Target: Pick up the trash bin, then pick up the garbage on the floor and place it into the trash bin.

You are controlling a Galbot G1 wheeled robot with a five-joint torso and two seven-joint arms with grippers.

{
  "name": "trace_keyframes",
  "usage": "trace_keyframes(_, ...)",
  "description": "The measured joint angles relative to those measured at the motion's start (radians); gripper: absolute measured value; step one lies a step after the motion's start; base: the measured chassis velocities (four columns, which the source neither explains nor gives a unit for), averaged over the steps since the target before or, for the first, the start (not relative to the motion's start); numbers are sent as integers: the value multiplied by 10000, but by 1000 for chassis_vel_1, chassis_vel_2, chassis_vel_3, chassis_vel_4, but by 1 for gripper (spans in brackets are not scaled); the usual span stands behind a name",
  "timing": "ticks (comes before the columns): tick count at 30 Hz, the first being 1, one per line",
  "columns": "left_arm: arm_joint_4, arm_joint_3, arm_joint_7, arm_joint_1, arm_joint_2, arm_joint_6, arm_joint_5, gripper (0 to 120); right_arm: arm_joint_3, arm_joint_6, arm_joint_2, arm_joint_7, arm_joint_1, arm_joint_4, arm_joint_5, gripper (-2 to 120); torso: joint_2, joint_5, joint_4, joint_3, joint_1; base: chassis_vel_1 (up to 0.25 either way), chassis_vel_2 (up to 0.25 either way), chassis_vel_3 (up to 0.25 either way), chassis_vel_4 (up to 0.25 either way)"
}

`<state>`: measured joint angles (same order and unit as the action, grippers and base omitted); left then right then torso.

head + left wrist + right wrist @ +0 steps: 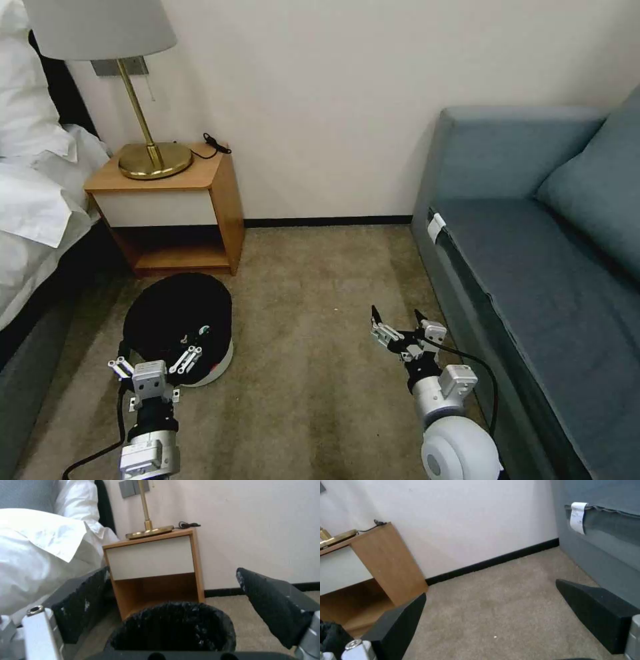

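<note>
The left gripper (155, 363) hangs spread wide at the near rim of the trash bin (175, 320). Right of the bin, the right gripper (399, 323) hovers agape over bare carpet (313, 373). Beyond the bin stands the nightstand (175, 207).

A brass lamp (147, 157) is standing on a wooden nightstand (170, 207) against the wall, with a black cord (215, 143) lying behind it. White bedding (33, 193) is hanging beside it. A grey-blue sofa (533, 267) is carrying what is probably a paper tag (435, 227).
</note>
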<state>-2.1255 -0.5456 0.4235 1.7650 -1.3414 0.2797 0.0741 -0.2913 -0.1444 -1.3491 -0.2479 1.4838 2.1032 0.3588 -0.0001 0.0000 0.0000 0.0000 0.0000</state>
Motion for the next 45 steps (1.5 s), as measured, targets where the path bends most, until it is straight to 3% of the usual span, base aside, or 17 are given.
trace_keyframes(45, 2, -19, 16, 0, -6, -19, -26, 100, 41, -10, 33, 20, -37, -12, 30, 100, 0, 0, 0, 0, 0, 0, 0, 0, 0)
